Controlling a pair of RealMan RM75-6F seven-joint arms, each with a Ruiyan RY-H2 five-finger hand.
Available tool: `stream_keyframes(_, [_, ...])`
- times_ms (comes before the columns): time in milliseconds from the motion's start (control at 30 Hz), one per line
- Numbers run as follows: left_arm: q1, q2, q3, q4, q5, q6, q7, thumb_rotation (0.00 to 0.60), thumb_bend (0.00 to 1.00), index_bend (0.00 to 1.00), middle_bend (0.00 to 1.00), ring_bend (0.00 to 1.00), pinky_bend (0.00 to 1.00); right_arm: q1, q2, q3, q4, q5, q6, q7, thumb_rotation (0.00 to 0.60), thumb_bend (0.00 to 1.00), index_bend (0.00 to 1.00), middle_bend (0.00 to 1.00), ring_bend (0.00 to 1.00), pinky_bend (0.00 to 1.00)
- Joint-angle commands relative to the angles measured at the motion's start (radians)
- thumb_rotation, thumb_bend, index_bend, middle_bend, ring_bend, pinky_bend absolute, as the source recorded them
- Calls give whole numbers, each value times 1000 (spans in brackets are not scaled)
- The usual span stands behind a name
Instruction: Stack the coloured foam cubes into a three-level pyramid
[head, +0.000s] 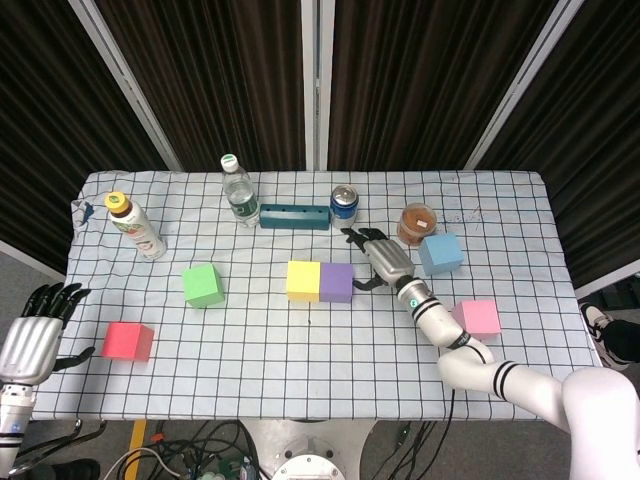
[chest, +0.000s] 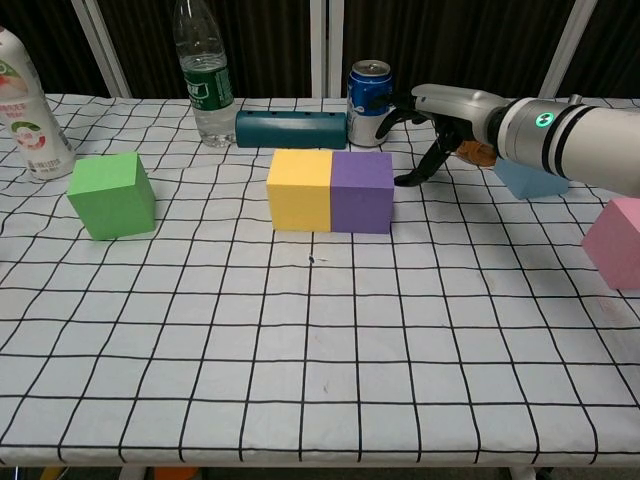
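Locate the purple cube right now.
Head view: the purple cube sits mid-table, flush against the yellow cube on its left, with the right hand just to its right.

Robot lab: dark curtains, loose cables (under table).

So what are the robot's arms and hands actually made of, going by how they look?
The right arm is a smooth white tube with black bands and a small glowing green ring light near the wrist. Its right hand has a silver-grey back and slim black fingers. The left hand looks the same: a silvery metal shell with black fingers. No loose cables show on either.
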Motion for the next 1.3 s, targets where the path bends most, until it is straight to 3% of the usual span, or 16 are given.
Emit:
stream_keyframes(33, [0,0,0,1,0,1,-2,600,103,157,110,74,84,3,-6,1,6,-10,-1,8,600,176,0,177,42,0])
stream_keyframes(267, [-15,2,-4,15,6,-14,-18,600,104,157,110,74,84,-20,47,-11,-54,-27,13,7,600,177,0,178,42,0])
stream_keyframes(500, [-107,23,-36,20,53,-81,-106,600,104,169,112,77,84,-131,329,-26,-374,-110,158,-23,600,180,0,187,42,0])
stream_keyframes(600, [-165,20,-61,17,56,-132,-134,600,103,175,136,130,84,-188,458,-30,-506,-131,225,-35,600,181,0,201,42,0])
stream_keyframes(733, [-252,8,-92,2,38,-235,-157,600,104,175,143,147,91,-250,581,-43,-615,-141,281,-51,600,180,0,209,42,0])
stream_keyframes(833, [-321,-7,-116,-11,-11,-344,-176,600,103,175,144,147,148,-288,630,-52,-654,-154,319,-37,600,181,0,211,42,0])
stream_keyframes(1000, [-416,-60,-146,-5,-127,-502,-115,600,103,169,143,147,155,-327,653,-76,-653,-193,347,1,600,181,0,213,43,0])
stream_keyframes(1300, [-477,-153,-164,-22,-369,-572,97,595,105,148,130,147,155,-347,641,-98,-595,-244,353,84,600,181,0,213,42,0])
